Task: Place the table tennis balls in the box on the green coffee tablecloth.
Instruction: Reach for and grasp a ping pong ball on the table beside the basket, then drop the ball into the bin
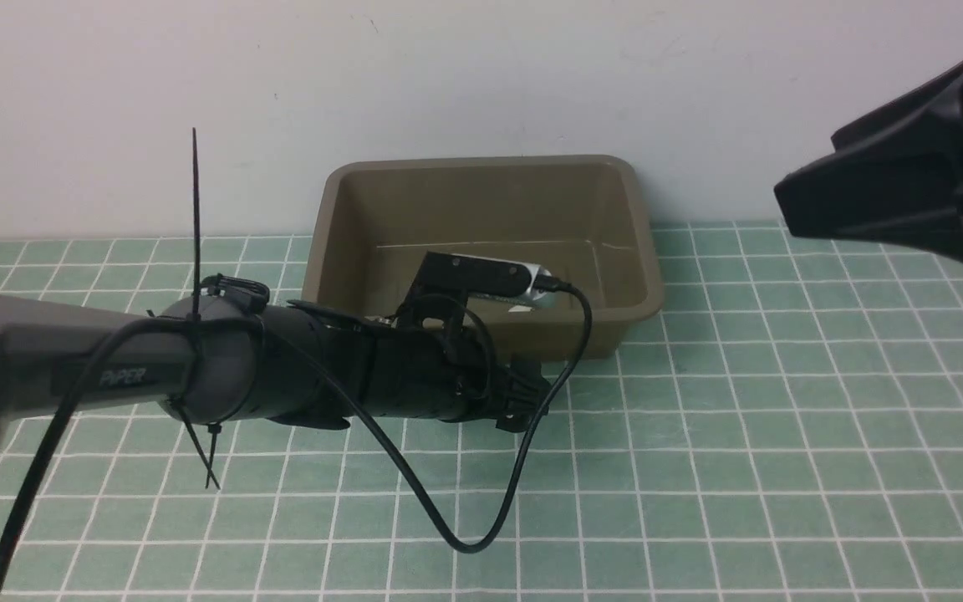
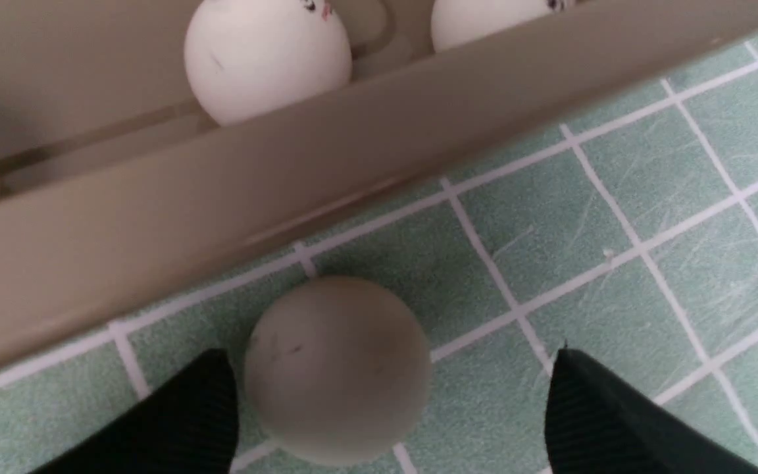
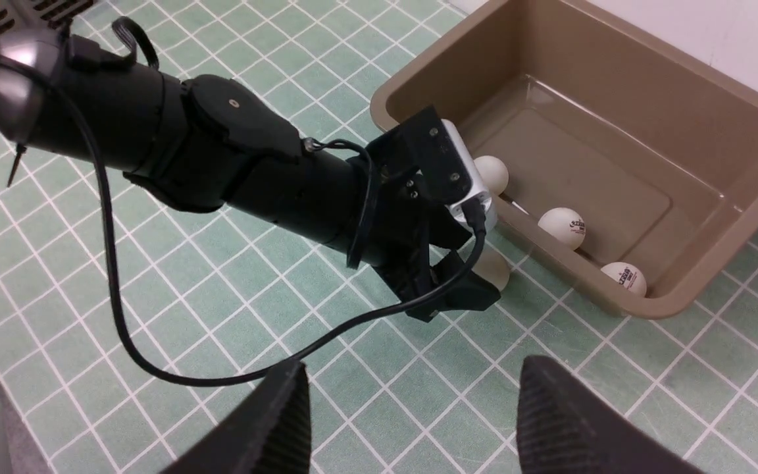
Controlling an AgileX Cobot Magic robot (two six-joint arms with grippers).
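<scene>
1. The left gripper (image 2: 392,355) is down on the green coffee tablecloth (image 1: 741,418). Its fingers are spread wide around one table tennis ball (image 2: 336,368) and not yet pinching it. The ball sits off-centre, just beside one finger, so closing could nudge it away (a light sphere rolls easily).
2. That ball lies near the box (image 1: 615,330), outside its near wall. A low lift risks catching the ball or fingers on the flared rim and dropping the ball outside.
3. Three table tennis balls (image 3: 562,227) already rest inside along that wall, and a hard release might bounce off them.
4. The right gripper (image 3: 412,365) hangs high and well apart, fingers parted and empty. It is a hazard only if it descends across the left arm.
</scene>
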